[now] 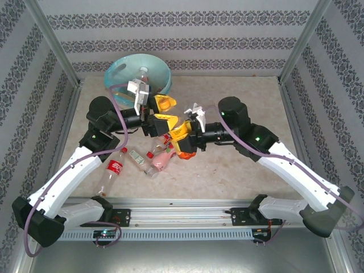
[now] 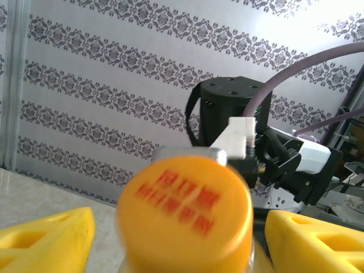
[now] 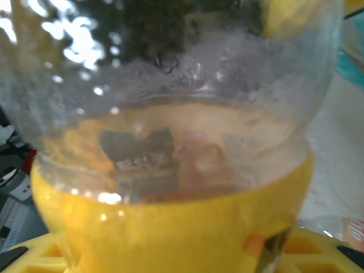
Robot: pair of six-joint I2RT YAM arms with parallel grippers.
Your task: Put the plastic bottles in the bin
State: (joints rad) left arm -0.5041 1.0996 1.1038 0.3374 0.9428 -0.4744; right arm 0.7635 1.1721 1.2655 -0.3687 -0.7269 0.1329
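Orange-capped bottle (image 2: 185,219) within left tool (image 1: 165,112)

Top camera sits high behind the arm bases, looking down over the whole bench (image 1: 227,170) to the bin (image 1: 120,68) by the far wall. Left wrist camera looks level between its yellow fingers (image 2: 45,239), an orange cap (image 2: 185,219) close up and the right arm (image 2: 227,114) beyond, seen from the side. Right wrist camera is jammed against a clear bottle (image 3: 170,114), all blur
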